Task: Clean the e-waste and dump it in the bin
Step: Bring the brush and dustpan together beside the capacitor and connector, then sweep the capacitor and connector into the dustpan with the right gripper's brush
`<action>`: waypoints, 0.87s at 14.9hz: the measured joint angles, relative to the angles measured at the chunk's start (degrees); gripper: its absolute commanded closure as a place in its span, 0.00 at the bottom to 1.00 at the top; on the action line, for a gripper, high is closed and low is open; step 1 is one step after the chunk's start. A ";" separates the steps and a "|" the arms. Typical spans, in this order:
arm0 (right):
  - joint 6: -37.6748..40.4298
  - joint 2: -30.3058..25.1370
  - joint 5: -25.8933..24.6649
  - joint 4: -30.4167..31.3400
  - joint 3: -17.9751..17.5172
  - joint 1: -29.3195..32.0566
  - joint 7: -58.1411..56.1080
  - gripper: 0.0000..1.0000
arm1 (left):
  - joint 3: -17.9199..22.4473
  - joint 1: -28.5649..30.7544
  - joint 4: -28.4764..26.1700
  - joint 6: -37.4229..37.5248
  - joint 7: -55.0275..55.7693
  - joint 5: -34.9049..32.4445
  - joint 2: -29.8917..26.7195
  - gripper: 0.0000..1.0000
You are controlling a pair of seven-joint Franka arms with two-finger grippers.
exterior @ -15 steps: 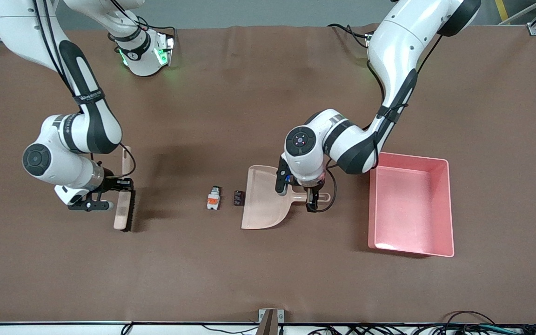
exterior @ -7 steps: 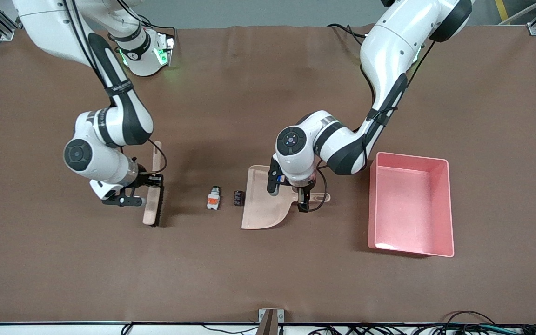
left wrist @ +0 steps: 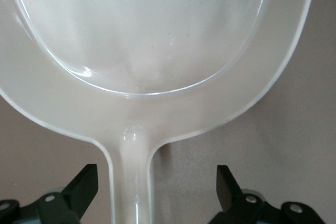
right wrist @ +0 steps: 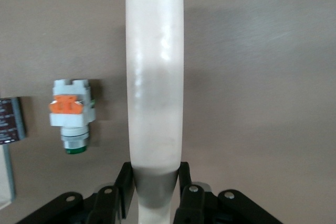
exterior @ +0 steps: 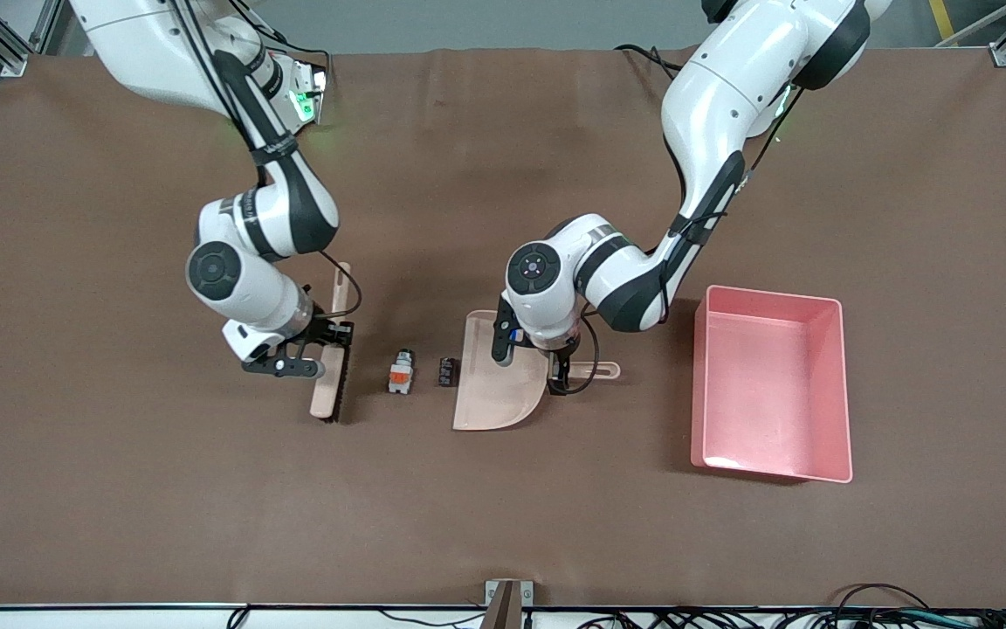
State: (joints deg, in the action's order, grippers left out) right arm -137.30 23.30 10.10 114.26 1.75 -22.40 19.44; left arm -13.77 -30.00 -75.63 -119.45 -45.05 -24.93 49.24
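1. At the right gripper (exterior: 318, 342): clamped on the brush (exterior: 328, 384) handle, bristle edge down on the table (exterior: 119, 489) and turned toward the e-waste. Confirmed in the right wrist view, with fingers pressed to both sides of the handle.
2. Shifted since a second ago: brush carried from the right arm's end of the table toward the middle, now just beside the white piece (exterior: 400, 372) but apart from it. Reads as the run-in to a sweep, not yet begun.
3. For the e-waste: no movement. White piece with orange patch and dark block (exterior: 447, 370) side by side on the bare table, between brush and dustpan (exterior: 494, 397). Block just at the pan's open lip, not on it. Both unswept, none in the bin.
4. At the left gripper (exterior: 560, 374): low over the dustpan handle, fingers spread wide either side of it and touching nothing, as in the left wrist view (left wrist: 157, 174). Slid along the handle toward the pan body over the last second. Pan itself in the same spot.
5. Likely meaning: pan needs gripping or bracing before the brush arrives, else a risk of pushing it away with the parts.
6. At the bin (exterior: 841, 349): pink, toward the left arm's end, well apart from the pan, nothing visible inside.
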 measured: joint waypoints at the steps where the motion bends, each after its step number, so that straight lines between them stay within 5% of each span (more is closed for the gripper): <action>1: -1.10 0.16 0.00 0.48 -0.01 -0.88 0.98 0.99 | 0.03 0.00 0.25 -0.22 0.00 0.00 0.26 0.15; 13: -7.67 2.86 5.15 2.61 -0.77 -5.73 2.88 1.00 | 0.46 -0.48 0.76 -1.50 -0.15 -0.07 0.66 0.66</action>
State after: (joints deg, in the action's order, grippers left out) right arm -144.97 26.16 15.25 116.86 0.98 -28.13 22.32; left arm -13.31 -30.47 -74.88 -120.94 -45.19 -25.00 49.90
